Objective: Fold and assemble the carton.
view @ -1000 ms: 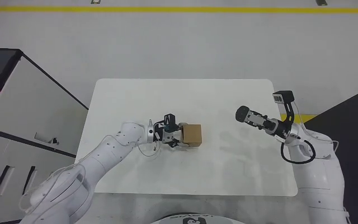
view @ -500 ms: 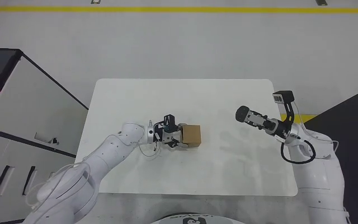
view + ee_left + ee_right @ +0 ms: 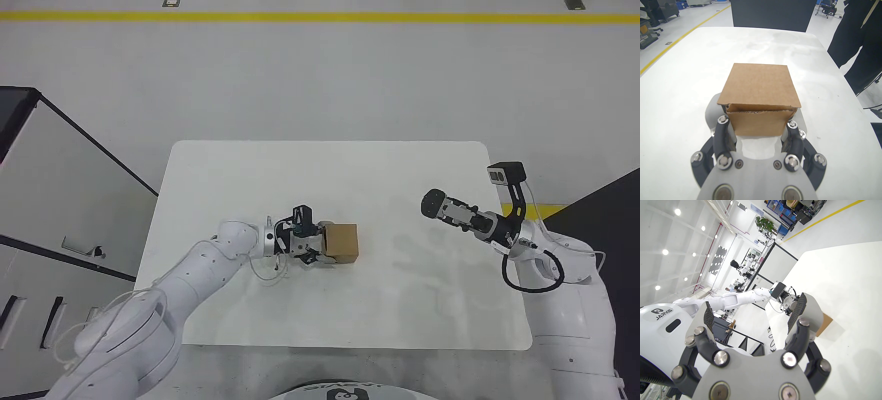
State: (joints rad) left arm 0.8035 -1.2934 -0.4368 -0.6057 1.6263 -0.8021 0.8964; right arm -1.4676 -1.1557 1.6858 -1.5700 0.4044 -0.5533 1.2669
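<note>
Left pincer (image 3: 759, 124) is clamped on the carton (image 3: 761, 83), one finger on each side of its near end. So the brown box sticks straight out ahead of it, sitting flat on the counter (image 3: 677, 75) at about the middle, top panel down. Right pincer (image 3: 432, 205) is spread wide with nothing in it, held well apart over the right side. Versus a second ago, basically nothing's budged; only the left elbow shifted a hair.
</note>
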